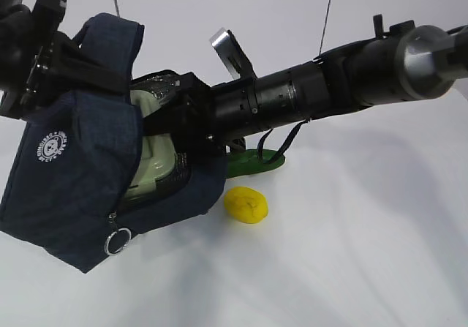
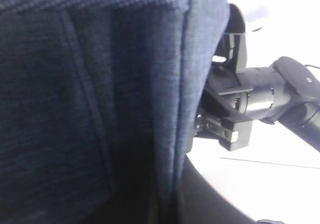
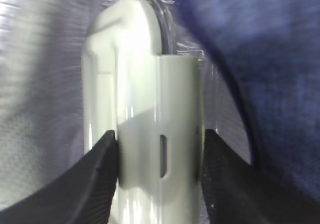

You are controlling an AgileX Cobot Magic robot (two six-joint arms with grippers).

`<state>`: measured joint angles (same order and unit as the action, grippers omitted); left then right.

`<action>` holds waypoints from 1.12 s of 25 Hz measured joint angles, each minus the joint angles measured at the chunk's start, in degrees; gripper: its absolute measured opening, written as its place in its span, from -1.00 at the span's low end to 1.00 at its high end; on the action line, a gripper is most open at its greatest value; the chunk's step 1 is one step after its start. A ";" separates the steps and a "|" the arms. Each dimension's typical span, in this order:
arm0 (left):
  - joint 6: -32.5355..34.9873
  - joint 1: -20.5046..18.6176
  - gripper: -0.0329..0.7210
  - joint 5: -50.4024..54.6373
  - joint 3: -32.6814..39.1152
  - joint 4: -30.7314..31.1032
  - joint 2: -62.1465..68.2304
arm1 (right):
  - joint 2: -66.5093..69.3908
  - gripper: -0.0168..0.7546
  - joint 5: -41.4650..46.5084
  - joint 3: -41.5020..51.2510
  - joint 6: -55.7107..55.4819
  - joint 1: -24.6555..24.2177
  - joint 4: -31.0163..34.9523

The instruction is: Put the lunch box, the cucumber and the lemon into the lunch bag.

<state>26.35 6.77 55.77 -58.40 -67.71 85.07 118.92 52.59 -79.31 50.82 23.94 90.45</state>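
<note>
The navy lunch bag (image 1: 73, 173) hangs tilted above the table, its open mouth facing right. My left gripper (image 1: 44, 56) is shut on its top flap and handle. Bag fabric (image 2: 100, 83) fills the left wrist view and hides the jaws. My right gripper (image 3: 160, 159) is shut on the lunch box (image 3: 145, 98), its fingers (image 3: 95, 179) clamping the sage-green lid's clip. The lunch box (image 1: 155, 166) sits partly inside the bag's mouth. The lemon (image 1: 246, 204) lies on the table beside the bag. The cucumber (image 1: 252, 164) lies behind it, partly hidden by the right arm.
The white table (image 1: 351, 254) stretches to the right and front. The right arm (image 1: 329, 85) crosses the middle from the upper right and also shows in the left wrist view (image 2: 260, 98). The bag's zipper ring pull (image 1: 117, 241) dangles at its lower edge.
</note>
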 joint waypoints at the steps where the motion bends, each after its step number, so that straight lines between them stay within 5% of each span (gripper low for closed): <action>1: 0.00 0.00 -0.92 0.00 0.00 -0.12 0.11 | 0.30 -0.03 0.23 0.00 0.09 0.10 0.61; 28: 4.18 0.00 -0.92 2.99 0.00 -7.18 3.89 | 1.52 -0.02 0.68 -1.03 0.45 0.23 0.07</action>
<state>30.53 6.77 58.76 -58.40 -74.89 88.96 120.43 53.27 -80.34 51.26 24.17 90.51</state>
